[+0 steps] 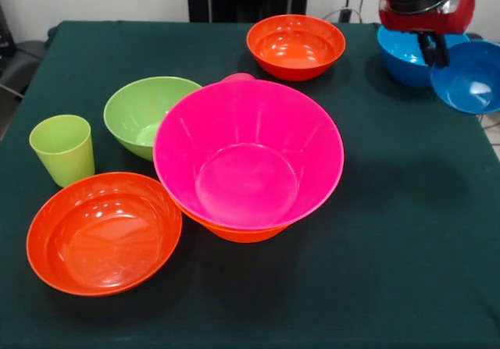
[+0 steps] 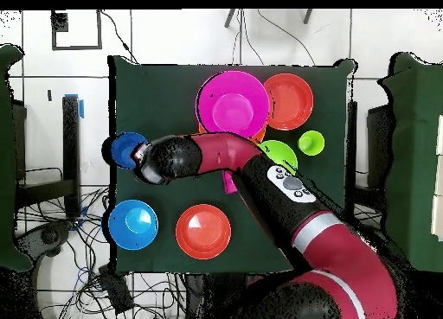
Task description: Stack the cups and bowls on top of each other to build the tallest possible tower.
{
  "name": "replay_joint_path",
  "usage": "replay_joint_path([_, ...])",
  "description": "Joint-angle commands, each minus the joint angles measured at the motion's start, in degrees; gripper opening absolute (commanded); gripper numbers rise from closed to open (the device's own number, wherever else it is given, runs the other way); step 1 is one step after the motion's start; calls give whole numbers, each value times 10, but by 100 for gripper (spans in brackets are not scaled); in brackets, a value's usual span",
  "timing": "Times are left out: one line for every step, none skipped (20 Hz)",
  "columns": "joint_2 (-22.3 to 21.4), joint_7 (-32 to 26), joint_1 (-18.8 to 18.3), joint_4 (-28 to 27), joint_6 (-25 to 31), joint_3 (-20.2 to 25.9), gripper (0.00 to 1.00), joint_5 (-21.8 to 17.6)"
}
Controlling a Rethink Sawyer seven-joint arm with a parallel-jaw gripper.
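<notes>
**Dark blue bowl held at the table's edge**

We see the gripper (image 1: pixel 432 51) at the far right of the table, closed on the rim of the small dark blue plastic bowl (image 1: pixel 471 77), which hangs tilted over the table's edge. Just behind it sits the light blue round bowl (image 1: pixel 400 52).

The big pink glossy bowl (image 1: pixel 248 155) rests inside the big orange bowl (image 1: pixel 238 232) in the middle; this is the only stack. The green bowl (image 1: pixel 144 113), the lime green cup (image 1: pixel 63 148) and two shallow red-orange bowls (image 1: pixel 103 232) (image 1: pixel 296 46) stand apart.

We judge the thin rim grip risky: the bowl may slip, swing, or fall beyond the dark green table (image 1: pixel 391 271).
</notes>
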Motion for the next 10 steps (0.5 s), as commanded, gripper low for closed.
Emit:
replay_joint_path([-63,-121,-6,38,113,78,0,18])
replay_joint_path([-72,-121,-9,37,127,84,0,22])
replay_joint_path([-81,-124,-12,32,142,88,0,26])
replay_joint_path([-87,-125,-18,31,156,95,0,33])
replay_joint_path([-94,-127,-22,28,170,101,0,38])
replay_joint_path([-102,-128,-27,25,185,108,0,43])
replay_joint_path([-109,-129,-32,23,198,115,0,48])
replay_joint_path([-117,-132,-38,23,209,124,0,53])
replay_joint_path([-128,-133,-42,20,223,130,0,56])
replay_joint_path([-139,-135,-47,20,235,138,0,60])
